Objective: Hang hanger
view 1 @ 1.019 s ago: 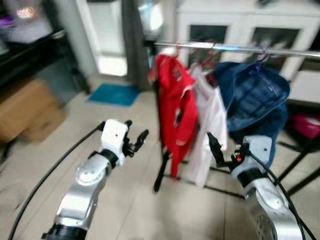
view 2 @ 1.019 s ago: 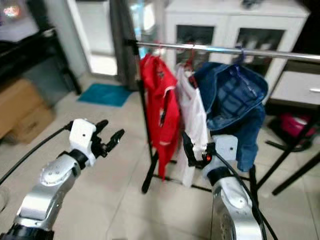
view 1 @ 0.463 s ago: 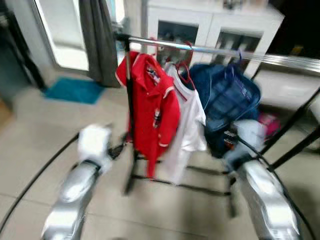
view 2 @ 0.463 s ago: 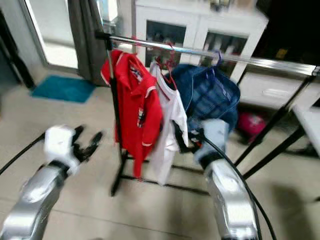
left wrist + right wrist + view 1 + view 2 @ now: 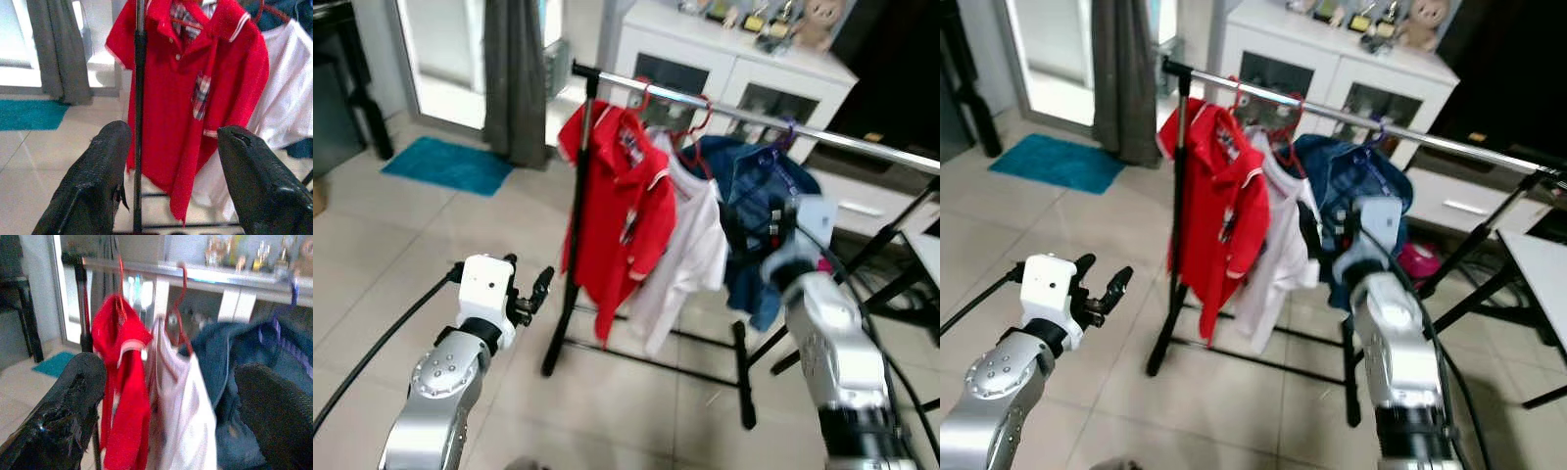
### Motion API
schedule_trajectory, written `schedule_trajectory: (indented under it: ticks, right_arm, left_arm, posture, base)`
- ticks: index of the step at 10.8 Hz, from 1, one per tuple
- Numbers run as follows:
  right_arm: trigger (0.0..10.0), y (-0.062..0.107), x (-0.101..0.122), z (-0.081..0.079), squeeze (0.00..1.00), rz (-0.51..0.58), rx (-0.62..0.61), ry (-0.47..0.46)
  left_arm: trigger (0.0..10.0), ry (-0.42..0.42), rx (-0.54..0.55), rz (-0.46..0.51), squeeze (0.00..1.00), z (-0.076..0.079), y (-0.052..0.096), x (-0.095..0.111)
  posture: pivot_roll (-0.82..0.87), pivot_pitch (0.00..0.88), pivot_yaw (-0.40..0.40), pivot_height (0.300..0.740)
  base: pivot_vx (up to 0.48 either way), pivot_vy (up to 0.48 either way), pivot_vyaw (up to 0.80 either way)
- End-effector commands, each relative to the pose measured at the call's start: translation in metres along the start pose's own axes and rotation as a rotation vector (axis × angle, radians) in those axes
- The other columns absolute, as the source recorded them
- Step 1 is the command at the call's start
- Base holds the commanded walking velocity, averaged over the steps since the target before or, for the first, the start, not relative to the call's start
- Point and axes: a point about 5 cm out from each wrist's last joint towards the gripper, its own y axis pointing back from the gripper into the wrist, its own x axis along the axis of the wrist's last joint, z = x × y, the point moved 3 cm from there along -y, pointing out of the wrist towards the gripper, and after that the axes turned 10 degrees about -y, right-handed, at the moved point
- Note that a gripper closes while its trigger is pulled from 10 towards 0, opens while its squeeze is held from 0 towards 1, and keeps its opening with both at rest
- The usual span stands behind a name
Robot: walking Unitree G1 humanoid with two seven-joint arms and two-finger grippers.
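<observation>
A silver rail [image 5: 744, 113] on a black rack carries three garments. A red polo shirt [image 5: 622, 211] and a white shirt [image 5: 690, 259] hang on red hangers [image 5: 180, 298]; a blue denim jacket [image 5: 754, 186] hangs on a purple hanger [image 5: 289, 289]. My right gripper [image 5: 749, 235] is raised in front of the jacket and white shirt, open and empty. My left gripper [image 5: 529, 279] is held lower, left of the rack's black post [image 5: 139, 98], facing the red polo [image 5: 195, 73], open with nothing between its fingers [image 5: 93, 186].
A white cabinet [image 5: 724, 73] with ornaments on top stands behind the rack. A grey curtain [image 5: 514, 78] and teal mat [image 5: 445, 164] are at the back left. Black frame legs [image 5: 901, 264] and a white table corner [image 5: 1542, 259] lie to the right. Tiled floor spreads in front.
The camera has swung and steadied, so the rack now sits nearer centre. My right gripper has risen from the shirts' hems to jacket height. Both grippers stay open.
</observation>
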Motion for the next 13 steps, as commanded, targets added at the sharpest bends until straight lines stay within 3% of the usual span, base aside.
schedule_trajectory:
  ticks: [1, 5, 7, 10, 13]
  right_arm:
    - [10.0, 0.004, -0.007, 0.006, 0.0, -0.013, -0.036, -0.031]
    - [10.0, 0.004, -0.016, 0.008, 0.0, -0.027, -0.063, -0.04]
    - [10.0, -0.005, -0.018, 0.008, 0.0, -0.017, -0.07, -0.052]
    - [10.0, -0.028, -0.015, -0.007, 0.0, 0.002, -0.029, -0.067]
    - [10.0, -0.021, -0.023, -0.007, 0.0, 0.005, -0.035, -0.099]
  left_arm:
    - [10.0, 0.014, -0.016, 0.013, 0.0, 0.0, -0.002, 0.008]
    - [10.0, -0.008, -0.076, 0.02, 0.0, 0.005, -0.011, 0.012]
    - [10.0, -0.013, -0.074, 0.015, 0.0, 0.003, -0.012, 0.009]
    - [10.0, -0.014, -0.05, 0.02, 0.0, -0.002, -0.013, 0.009]
    - [10.0, -0.011, -0.077, -0.009, 0.0, 0.005, -0.007, 0.001]
  posture:
    - [0.05, 0.0, -0.117, 0.74]
    - [0.07, 0.0, -0.099, 0.74]
    - [0.09, 0.0, -0.111, 0.74]
    - [0.13, 0.0, -0.147, 0.74]
    - [0.13, 0.0, -0.115, 0.74]
  base:
    - [0.0, 0.0, 0.0]
    - [0.0, 0.0, 0.0]
    - [0.0, 0.0, 0.0]
    - [0.0, 0.0, 0.0]
    - [0.0, 0.0, 0.0]
